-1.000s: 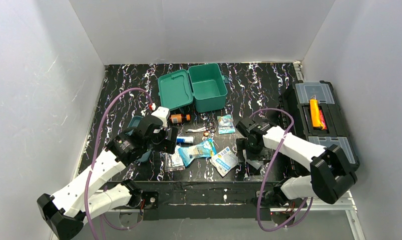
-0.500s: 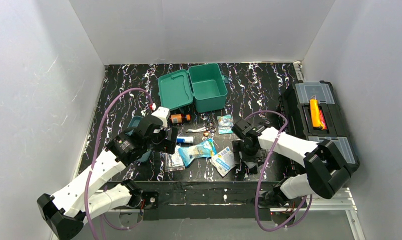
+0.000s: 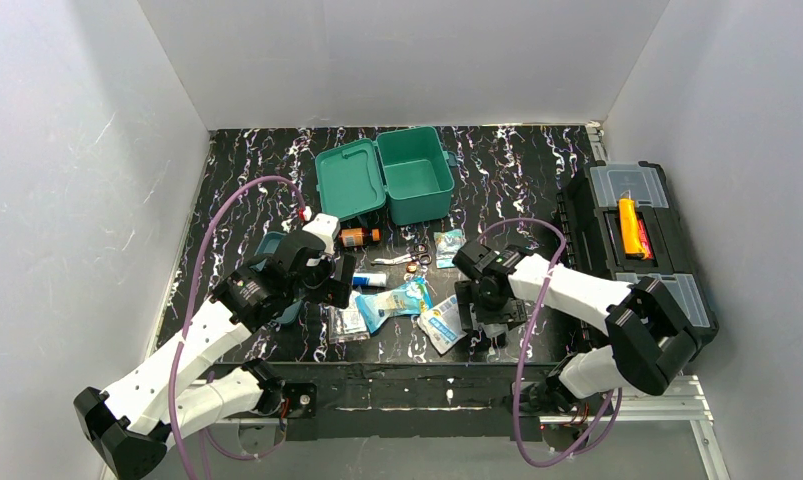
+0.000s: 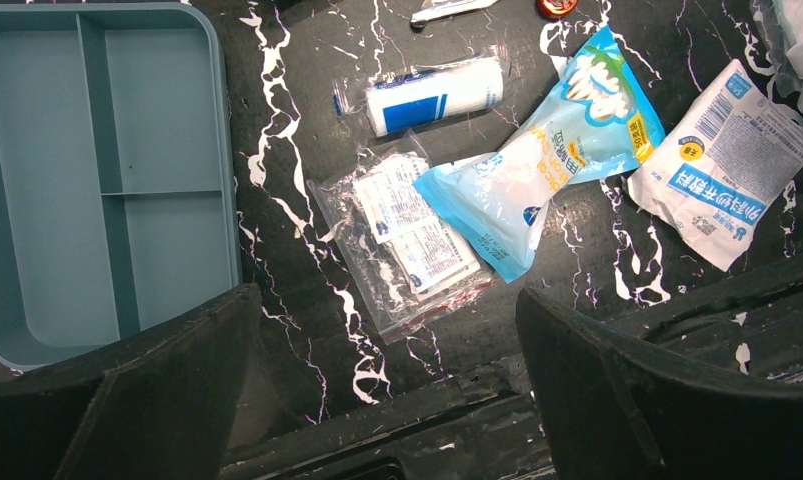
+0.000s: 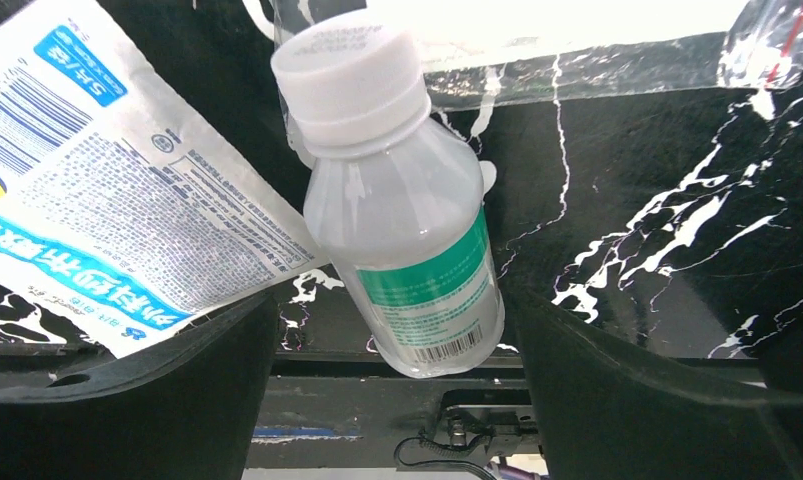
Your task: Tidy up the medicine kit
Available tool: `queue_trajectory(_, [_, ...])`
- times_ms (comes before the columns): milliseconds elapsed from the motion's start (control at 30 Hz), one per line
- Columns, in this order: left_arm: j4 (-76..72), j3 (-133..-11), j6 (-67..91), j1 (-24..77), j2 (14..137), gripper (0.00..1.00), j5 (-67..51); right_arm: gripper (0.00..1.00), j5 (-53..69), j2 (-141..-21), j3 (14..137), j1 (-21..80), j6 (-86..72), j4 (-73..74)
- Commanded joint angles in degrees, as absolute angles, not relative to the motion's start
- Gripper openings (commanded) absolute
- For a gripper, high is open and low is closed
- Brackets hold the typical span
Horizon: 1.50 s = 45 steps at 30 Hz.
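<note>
A: Medicine kit is sitting with its lid open, well beyond both pairs of jaws.
B: And the left jaws?
A: Hanging wide open, gripping nothing. The blue tray is lying just left of them. A clear zip bag and a blue pouch are lying ahead, between them.
B: And the right jaws?
A: Gaping too, straddling a white-capped bottle that is lying on the table, not pinching it. A white packet is lying just left of the bottle.
</note>
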State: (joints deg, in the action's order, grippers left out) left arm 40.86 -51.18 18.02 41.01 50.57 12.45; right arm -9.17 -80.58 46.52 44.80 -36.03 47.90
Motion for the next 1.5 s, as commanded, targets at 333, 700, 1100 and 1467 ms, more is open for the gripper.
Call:
queue_trajectory(333, [42.2, -52.6, 17.8, 40.9, 50.5, 1.0, 13.7, 0.83, -16.0, -84.5, 52.6, 44.8, -34.7, 48.1])
queue_trajectory(700, [42.3, -52.6, 17.7, 40.9, 51.0, 1.0, 13.6, 0.63, -15.7, -83.3, 49.3, 44.1, -35.2, 46.4])
queue_trajectory(1100, [42.3, -52.7, 17.7, 40.9, 51.3, 1.0, 13.7, 0.32, -16.4, -81.8, 49.8, 44.0, -36.1, 47.7])
queue_trajectory(1467, [40.8, -53.5, 19.4, 40.9, 52.9, 0.99, 12.8, 0.17, -20.5, -73.4, 61.1, 43.9, -36.2, 55.0])
